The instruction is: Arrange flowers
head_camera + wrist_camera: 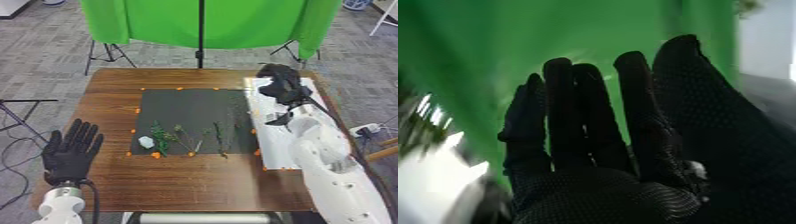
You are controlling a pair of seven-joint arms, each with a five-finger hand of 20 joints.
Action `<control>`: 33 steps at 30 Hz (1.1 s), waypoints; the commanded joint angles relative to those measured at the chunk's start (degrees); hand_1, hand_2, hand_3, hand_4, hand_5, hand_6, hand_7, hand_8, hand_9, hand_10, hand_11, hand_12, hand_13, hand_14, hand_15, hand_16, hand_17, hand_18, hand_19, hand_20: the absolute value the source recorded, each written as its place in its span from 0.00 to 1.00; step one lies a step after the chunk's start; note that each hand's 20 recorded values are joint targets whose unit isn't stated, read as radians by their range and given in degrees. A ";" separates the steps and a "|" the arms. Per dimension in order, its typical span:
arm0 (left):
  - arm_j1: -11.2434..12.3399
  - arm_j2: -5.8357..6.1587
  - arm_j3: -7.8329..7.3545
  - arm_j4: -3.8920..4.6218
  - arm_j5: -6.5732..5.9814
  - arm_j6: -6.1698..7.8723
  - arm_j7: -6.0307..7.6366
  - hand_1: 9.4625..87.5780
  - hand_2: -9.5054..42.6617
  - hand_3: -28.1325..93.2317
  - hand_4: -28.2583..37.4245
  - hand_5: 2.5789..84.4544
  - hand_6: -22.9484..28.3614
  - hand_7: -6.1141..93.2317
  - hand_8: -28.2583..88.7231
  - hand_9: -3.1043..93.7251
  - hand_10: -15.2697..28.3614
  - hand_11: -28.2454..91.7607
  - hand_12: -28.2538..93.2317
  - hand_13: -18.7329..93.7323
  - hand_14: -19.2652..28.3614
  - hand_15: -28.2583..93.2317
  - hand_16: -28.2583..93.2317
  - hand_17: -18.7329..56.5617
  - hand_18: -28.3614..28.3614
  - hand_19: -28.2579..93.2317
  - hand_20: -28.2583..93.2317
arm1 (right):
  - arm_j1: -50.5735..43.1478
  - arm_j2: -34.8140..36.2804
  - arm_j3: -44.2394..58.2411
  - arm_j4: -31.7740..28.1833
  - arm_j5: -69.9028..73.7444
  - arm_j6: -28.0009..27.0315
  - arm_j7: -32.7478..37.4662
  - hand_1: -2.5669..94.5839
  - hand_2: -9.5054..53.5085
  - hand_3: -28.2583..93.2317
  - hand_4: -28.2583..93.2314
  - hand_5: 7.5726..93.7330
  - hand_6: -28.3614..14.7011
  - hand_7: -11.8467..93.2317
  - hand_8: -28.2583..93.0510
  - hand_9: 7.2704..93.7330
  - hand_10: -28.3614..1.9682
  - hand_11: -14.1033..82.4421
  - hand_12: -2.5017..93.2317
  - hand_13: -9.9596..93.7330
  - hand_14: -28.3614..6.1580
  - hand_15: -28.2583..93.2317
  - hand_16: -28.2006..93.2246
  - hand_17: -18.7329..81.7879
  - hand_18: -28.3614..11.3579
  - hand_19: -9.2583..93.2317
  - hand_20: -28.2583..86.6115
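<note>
On the desk (111, 185), a dark mat (187, 107) is laid, with green sprigs (160, 136) and a white bloom (147, 142) placed along its near part. The right robot hand (282, 85) is held over the far end of a white sheet (271, 145), its fingers extended. The left robot hand (69, 155) is held spread at the left. Behind, blue-and-white vessels (357, 4) are seen; their contents cannot be told.
</note>
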 commanded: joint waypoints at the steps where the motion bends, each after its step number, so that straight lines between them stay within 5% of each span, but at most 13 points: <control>1: 1.38 -1.14 -0.29 0.23 -0.16 -0.53 -0.50 0.23 0.45 0.86 0.00 0.54 0.66 0.23 0.16 0.41 0.71 0.44 0.32 0.42 0.74 0.55 0.17 0.14 0.75 0.53 0.34 | -7.78 4.50 5.81 0.50 -4.68 -5.96 5.36 0.49 0.00 0.95 0.00 0.45 0.66 0.43 0.05 0.39 0.50 0.32 0.18 0.39 0.37 0.59 0.33 0.35 0.18 0.83 0.66; 12: 1.14 -1.35 0.07 0.71 -0.74 0.17 -1.32 0.23 0.45 0.86 0.00 0.54 0.66 0.23 0.16 0.41 0.71 0.44 0.32 0.42 0.74 0.55 0.17 0.14 0.75 0.53 0.34 | -8.29 3.19 4.76 4.22 -5.10 -6.28 9.73 0.50 0.00 0.92 0.00 0.47 0.66 0.39 0.07 0.43 0.51 0.31 0.18 0.44 0.40 0.58 0.35 0.39 0.16 0.87 0.67; 14: 1.22 -1.33 0.23 0.37 -2.15 0.88 -1.14 0.23 0.46 0.86 0.00 0.54 0.66 0.23 0.16 0.41 0.71 0.44 0.32 0.42 0.74 0.55 0.17 0.14 0.75 0.53 0.34 | -8.06 2.69 4.74 4.80 -2.86 -6.44 10.92 0.52 0.00 0.92 0.00 0.50 0.67 0.39 0.07 0.47 0.51 0.33 0.18 0.48 0.45 0.60 0.35 0.41 0.16 0.89 0.67; 17: 1.45 -1.09 0.11 0.07 -5.07 -0.39 -0.98 0.23 0.46 0.86 0.00 0.54 0.66 0.23 0.16 0.42 0.71 0.44 0.33 0.42 0.74 0.56 0.17 0.14 0.75 0.53 0.34 | -8.07 2.53 4.00 5.05 -2.58 -6.00 13.18 0.58 0.00 0.90 0.00 0.53 0.67 0.39 0.07 0.55 0.53 0.36 0.19 0.59 0.53 0.62 0.41 0.44 0.15 0.92 0.68; 21: 1.82 -0.89 -0.09 -0.15 -4.39 -0.33 -0.60 0.23 0.46 0.86 0.00 0.54 0.66 0.23 0.16 0.42 0.72 0.44 0.32 0.42 0.75 0.56 0.17 0.14 0.75 0.53 0.34 | -7.91 2.67 3.12 5.71 -1.99 -4.15 14.45 0.65 0.00 0.84 0.00 0.58 0.68 0.43 0.08 0.63 0.57 0.41 0.29 0.64 0.61 0.66 0.49 0.46 0.17 0.95 0.69; 24: 1.88 -0.98 -0.05 -0.21 -3.85 -0.27 -0.73 0.23 0.46 0.86 0.00 0.54 0.66 0.23 0.16 0.42 0.71 0.44 0.32 0.42 0.75 0.56 0.17 0.14 0.75 0.53 0.34 | -8.35 2.86 3.02 5.35 -1.35 -2.64 13.77 0.67 0.00 0.83 0.00 0.61 0.67 0.57 0.16 0.73 0.59 0.39 0.44 0.69 0.61 0.70 0.52 0.48 0.17 0.96 0.70; 33: 2.02 -1.26 0.00 -0.28 -3.63 -0.53 -0.74 0.22 0.46 0.86 0.00 0.55 0.66 0.23 0.16 0.42 0.72 0.44 0.33 0.42 0.75 0.56 0.17 0.14 0.75 0.53 0.34 | -7.99 4.01 1.78 0.19 -0.05 1.05 12.24 0.67 0.00 0.83 0.00 0.68 0.67 0.65 0.21 0.80 0.57 0.42 0.49 0.72 0.58 0.71 0.54 0.49 0.17 0.96 0.70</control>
